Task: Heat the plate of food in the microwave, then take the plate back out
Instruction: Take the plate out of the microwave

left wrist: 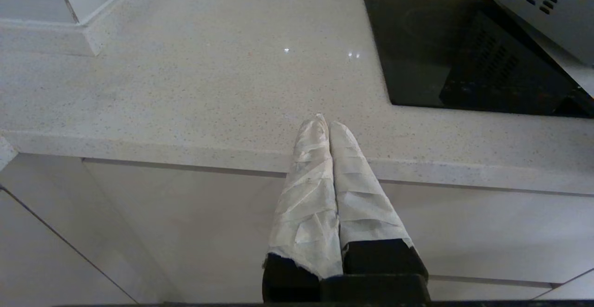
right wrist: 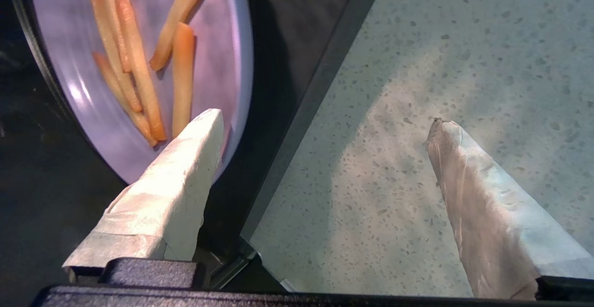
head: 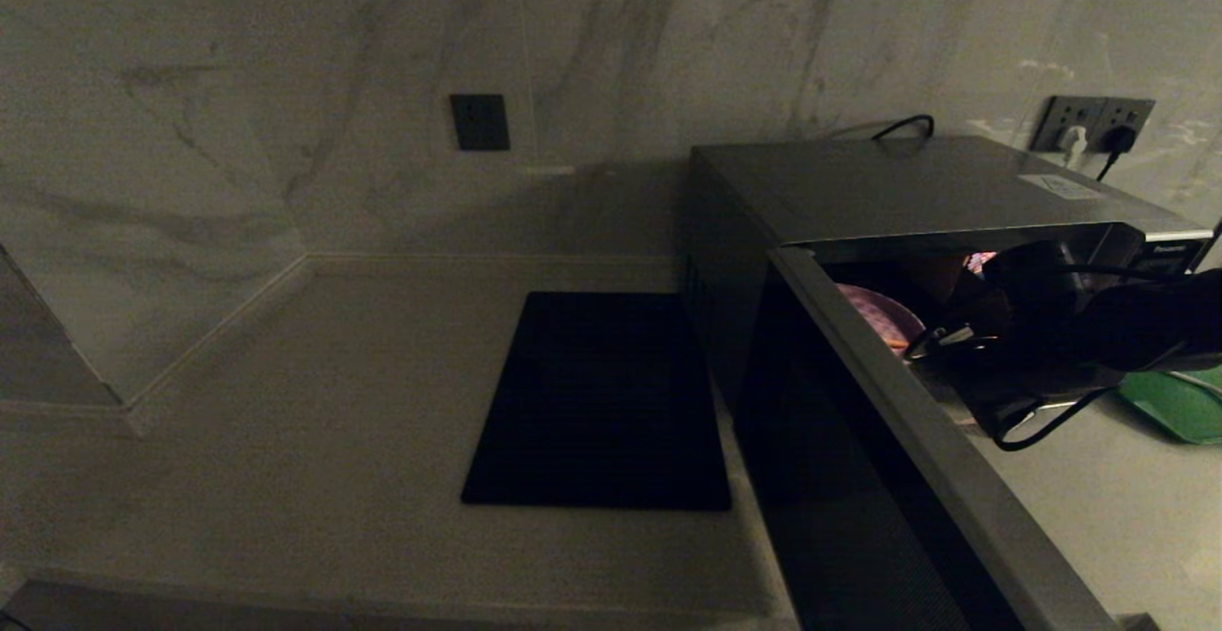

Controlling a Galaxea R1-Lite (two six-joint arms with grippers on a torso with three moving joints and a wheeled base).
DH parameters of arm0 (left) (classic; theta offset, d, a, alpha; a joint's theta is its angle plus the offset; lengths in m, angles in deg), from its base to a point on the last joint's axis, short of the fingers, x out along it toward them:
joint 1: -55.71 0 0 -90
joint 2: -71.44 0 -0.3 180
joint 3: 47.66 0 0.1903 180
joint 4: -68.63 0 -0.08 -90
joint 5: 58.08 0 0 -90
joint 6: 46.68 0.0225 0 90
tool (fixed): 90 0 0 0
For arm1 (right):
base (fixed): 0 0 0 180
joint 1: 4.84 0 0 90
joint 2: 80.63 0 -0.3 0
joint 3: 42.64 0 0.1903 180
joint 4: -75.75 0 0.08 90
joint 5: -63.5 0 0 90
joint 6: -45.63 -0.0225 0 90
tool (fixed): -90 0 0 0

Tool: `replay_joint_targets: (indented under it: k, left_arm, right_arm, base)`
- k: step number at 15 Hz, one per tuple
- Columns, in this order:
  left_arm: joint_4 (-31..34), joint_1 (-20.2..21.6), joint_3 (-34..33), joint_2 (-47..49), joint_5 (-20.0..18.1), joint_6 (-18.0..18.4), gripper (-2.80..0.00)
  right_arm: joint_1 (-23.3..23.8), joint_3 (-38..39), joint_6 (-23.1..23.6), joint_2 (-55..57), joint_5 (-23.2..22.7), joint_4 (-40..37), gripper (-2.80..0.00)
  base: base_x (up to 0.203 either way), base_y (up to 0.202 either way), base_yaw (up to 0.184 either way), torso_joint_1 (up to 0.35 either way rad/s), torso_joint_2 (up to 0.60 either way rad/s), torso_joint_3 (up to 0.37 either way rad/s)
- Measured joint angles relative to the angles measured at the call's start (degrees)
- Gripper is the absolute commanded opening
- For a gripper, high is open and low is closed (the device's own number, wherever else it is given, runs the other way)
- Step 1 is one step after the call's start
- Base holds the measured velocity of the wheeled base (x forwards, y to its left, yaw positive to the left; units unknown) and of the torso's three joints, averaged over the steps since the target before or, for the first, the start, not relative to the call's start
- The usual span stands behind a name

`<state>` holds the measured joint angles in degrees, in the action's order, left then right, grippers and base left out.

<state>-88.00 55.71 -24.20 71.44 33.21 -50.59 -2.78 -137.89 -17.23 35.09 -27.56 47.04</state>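
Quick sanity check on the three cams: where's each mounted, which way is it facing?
Head: on the robot's head, looking forward and down at the counter, black mat and the microwave with its door swung open; right arm reaching into the cavity.
Left wrist: behind the left gripper, jaws shut, hanging off the counter's front edge, facing the cabinet front.
Right wrist: behind the right gripper, jaws wide open, at the cavity's mouth beside the plate of food.
Shared: head and left wrist both show the mat; head and right wrist, the plate.
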Motion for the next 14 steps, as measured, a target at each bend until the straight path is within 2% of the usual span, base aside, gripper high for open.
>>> replay_joint_targets:
  k: [14]
  left_arm:
    - [0.0, 0.0, 0.0, 0.0, 0.0, 0.0, -2.8]
  right_arm:
    - [-0.11, -0.53, 0.9, 4.51, 1.4, 2.59, 0.0]
  base:
    - [0.0, 0.0, 0.0, 0.0, 0.0, 0.0]
